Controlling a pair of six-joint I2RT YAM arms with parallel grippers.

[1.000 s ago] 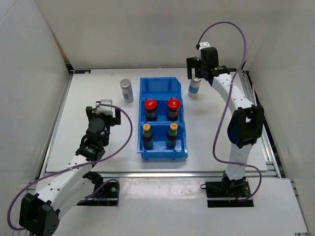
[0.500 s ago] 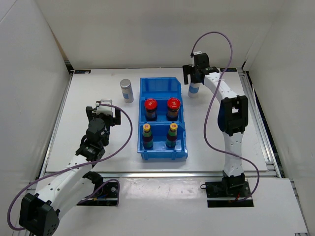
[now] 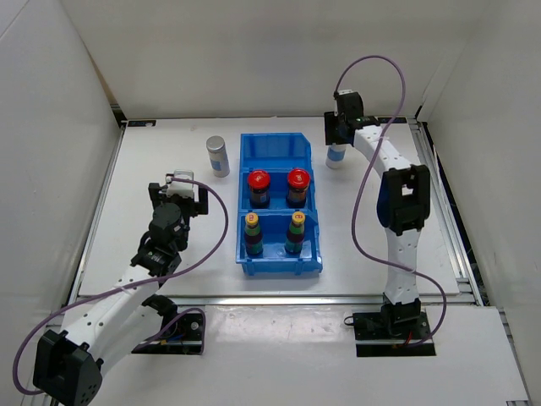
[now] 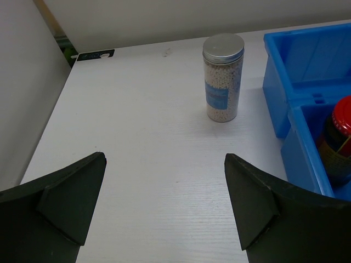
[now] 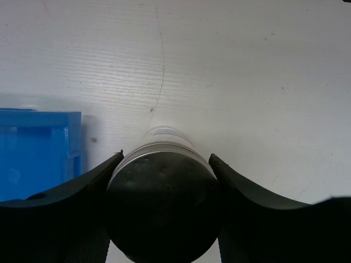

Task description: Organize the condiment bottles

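My right gripper (image 3: 336, 138) reaches down at the back of the table, just right of the blue bin (image 3: 275, 140). In the right wrist view its fingers (image 5: 96, 183) press both sides of a silver-capped pale bottle (image 5: 162, 211), so the gripper (image 5: 165, 159) is shut on it; the bottle (image 3: 335, 158) stands on the table. A second silver-capped bottle (image 3: 217, 156) (image 4: 222, 79) stands left of the bin. Two red-lidded jars (image 3: 258, 188) (image 3: 297, 186) and two yellow-capped bottles (image 3: 252, 234) (image 3: 296, 231) stand in the bin. My left gripper (image 3: 179, 191) (image 4: 164, 203) hangs open over bare table.
The bin's back compartment (image 3: 275, 156) holds nothing. White walls close in the table on the left, back and right. In the left wrist view the bin's wall (image 4: 307, 60) and one red-lidded jar (image 4: 337, 139) sit at the right edge.
My right gripper has come down and slightly left over the right-hand silver-capped bottle and closed on its cap. The left arm has not moved.
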